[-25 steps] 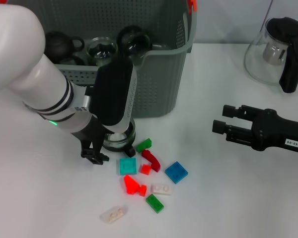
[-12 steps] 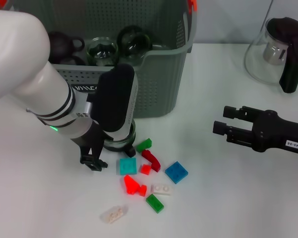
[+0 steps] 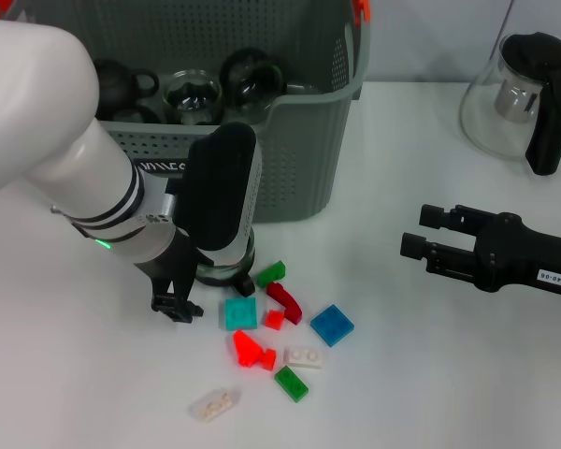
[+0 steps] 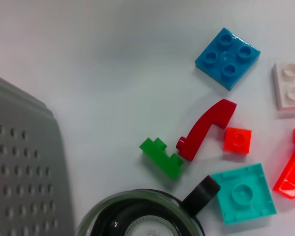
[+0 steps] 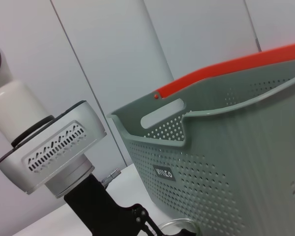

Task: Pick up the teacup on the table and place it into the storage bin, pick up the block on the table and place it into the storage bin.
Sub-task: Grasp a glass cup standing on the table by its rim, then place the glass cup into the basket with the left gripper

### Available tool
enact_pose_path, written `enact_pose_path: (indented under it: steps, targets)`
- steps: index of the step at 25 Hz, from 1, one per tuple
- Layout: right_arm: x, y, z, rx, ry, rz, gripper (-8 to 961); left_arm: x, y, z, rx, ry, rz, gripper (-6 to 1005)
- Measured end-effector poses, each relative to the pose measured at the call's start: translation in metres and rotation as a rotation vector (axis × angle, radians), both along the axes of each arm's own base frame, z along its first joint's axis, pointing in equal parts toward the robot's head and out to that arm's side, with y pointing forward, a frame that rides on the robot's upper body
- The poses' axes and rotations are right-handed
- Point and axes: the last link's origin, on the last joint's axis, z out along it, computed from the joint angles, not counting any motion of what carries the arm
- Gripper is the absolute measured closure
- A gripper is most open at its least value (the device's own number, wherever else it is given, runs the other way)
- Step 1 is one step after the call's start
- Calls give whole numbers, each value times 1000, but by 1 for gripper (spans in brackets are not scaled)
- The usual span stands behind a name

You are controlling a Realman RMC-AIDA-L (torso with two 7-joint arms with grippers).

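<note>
On the left, the left gripper (image 3: 208, 285) is down low on the table, right over the teacup (image 3: 226, 271). The teacup is a small glass cup with a dark rim, standing on the table just in front of the storage bin (image 3: 299, 159). One dark finger shows on the near side of the cup, but the big arm hides the rest — so I cannot tell if the fingers are squeezing the cup or not.

The bin sits just behind the cup, so the cup has to go up and away from the robot to get in. The left arm is much nearer for that job.

Just to the right of the cup lie the blocks: a green block (image 4: 162, 157), a dark red curved block (image 4: 206, 129), a teal plate (image 4: 243, 192) and a blue block (image 4: 227, 57).

Far on the right, the right gripper (image 3: 413, 231) waits above the table with its fingers apart, holding nothing — well apart from the blocks.
</note>
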Motion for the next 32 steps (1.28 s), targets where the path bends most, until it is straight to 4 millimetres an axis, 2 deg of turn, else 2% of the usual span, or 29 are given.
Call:
enact_pose_path:
  steps: [9,20,27,30,32]
  targets:
    - [1,-1,0,0,0,-1,241,1,2,3,14,36,25,451]
    - [1,-2,0,-2,3,1,240,2,0,4,10,37,42,901]
    - [1,-2,0,-3,3,1,239,8,-4,9,2,33,54,954]
    - [2,-2,1,-3,1,2,239,16,-11,20,-16,26,88,961]
    - [2,-2,2,-4,-2,3,240,24,-19,34,-30,-1,125,960]
